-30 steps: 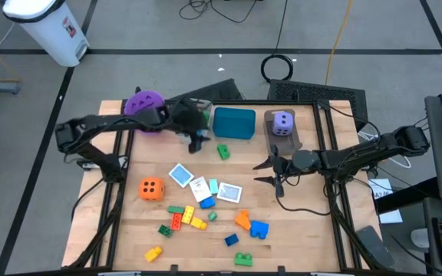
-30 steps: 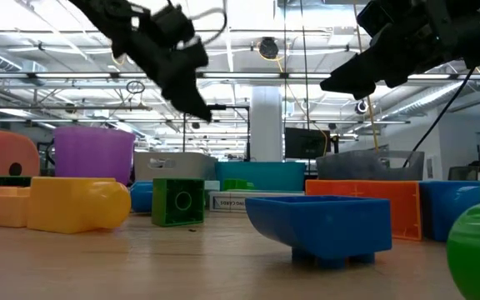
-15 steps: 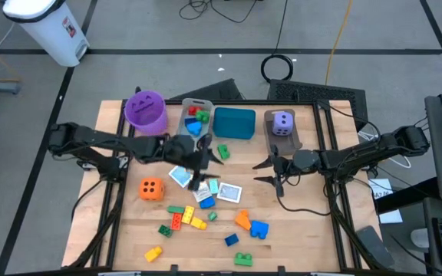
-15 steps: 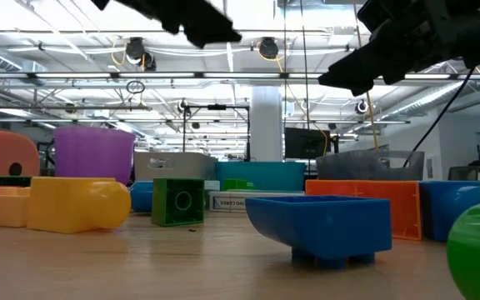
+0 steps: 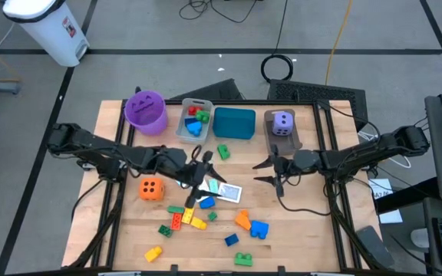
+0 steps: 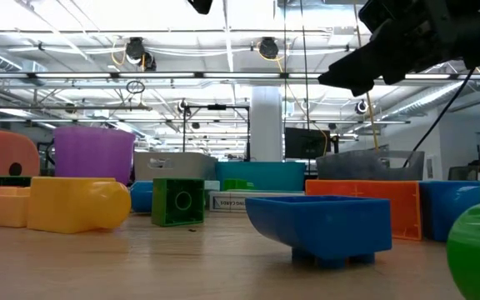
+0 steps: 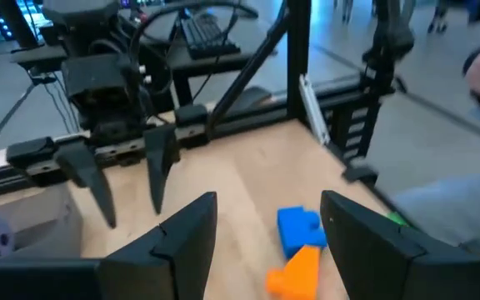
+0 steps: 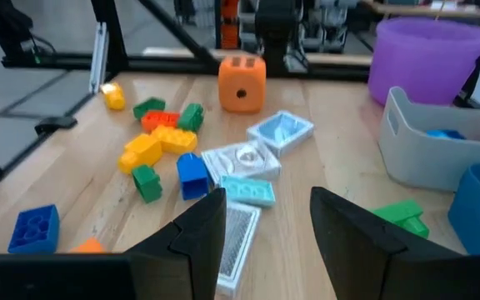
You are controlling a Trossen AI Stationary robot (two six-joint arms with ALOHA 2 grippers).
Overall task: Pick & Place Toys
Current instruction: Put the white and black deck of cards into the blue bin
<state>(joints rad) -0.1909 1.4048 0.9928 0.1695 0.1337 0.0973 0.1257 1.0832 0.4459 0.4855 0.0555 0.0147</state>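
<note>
Plastic bricks [image 5: 184, 217] strewn lower centre of bench [image 5: 305, 238], cards [image 5: 225, 192] mid-frame beside orange die [image 5: 151, 188]. Left claw [image 5: 194, 186] spread, empty, above cards. Right claw [image 5: 269, 171] spread, centre-right, idle. Bricks likely light, rigid, slick: pinch flat sides. Cards thin: take by edge.

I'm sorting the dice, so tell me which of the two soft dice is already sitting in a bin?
The purple die: it sits in the brown bin at the table's back right. The orange die lies loose on the wood at the left.
</note>
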